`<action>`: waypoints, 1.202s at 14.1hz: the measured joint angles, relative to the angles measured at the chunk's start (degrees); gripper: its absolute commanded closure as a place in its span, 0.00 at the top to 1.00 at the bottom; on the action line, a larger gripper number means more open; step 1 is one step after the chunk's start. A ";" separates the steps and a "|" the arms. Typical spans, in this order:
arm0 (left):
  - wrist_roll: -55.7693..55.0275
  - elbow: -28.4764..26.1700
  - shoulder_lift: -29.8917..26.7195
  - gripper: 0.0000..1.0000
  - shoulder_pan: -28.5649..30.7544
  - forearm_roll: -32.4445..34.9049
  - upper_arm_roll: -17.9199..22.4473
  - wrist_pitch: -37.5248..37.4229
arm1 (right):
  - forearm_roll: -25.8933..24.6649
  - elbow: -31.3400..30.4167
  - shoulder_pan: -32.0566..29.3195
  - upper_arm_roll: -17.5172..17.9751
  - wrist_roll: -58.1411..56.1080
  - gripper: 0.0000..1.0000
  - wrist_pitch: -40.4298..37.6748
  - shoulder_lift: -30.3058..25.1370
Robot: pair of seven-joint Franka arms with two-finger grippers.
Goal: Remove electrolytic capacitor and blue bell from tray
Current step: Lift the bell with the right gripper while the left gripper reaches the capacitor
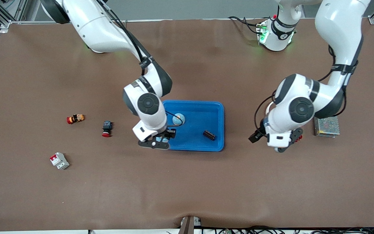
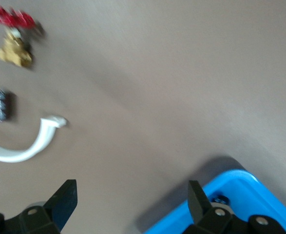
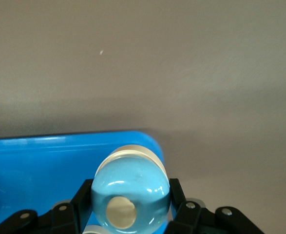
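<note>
While the right hand point(image 3: 128, 214) clamps the blue bell point(image 3: 129, 197) just over the blue tray point(image 1: 206, 143) rim at the corner toward the right arm and the left hand point(image 2: 130, 207) moves spread empty over bare worktop point(image 1: 187, 188), the rounded bell could squirt free and roll.
</note>
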 measured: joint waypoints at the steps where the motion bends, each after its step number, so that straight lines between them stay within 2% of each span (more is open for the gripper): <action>1: -2.43 1.16 1.20 1.00 -1.44 0.00 0.01 0.18 | 1.27 0.08 -1.42 -0.01 -3.51 0.47 -0.72 -0.96; 4: -9.53 4.76 4.70 1.00 -5.11 0.00 0.02 0.63 | 5.52 0.11 -6.46 -0.06 -15.20 0.47 -3.02 -3.24; 10: -20.40 6.66 9.23 1.00 -10.32 0.00 0.19 8.83 | 6.39 0.09 -14.31 -0.03 -31.75 0.47 -5.58 -4.15; 17: -27.02 6.76 13.16 0.85 -13.66 0.01 1.17 16.23 | 6.41 -0.26 -22.18 -0.08 -47.93 0.47 -6.23 -4.14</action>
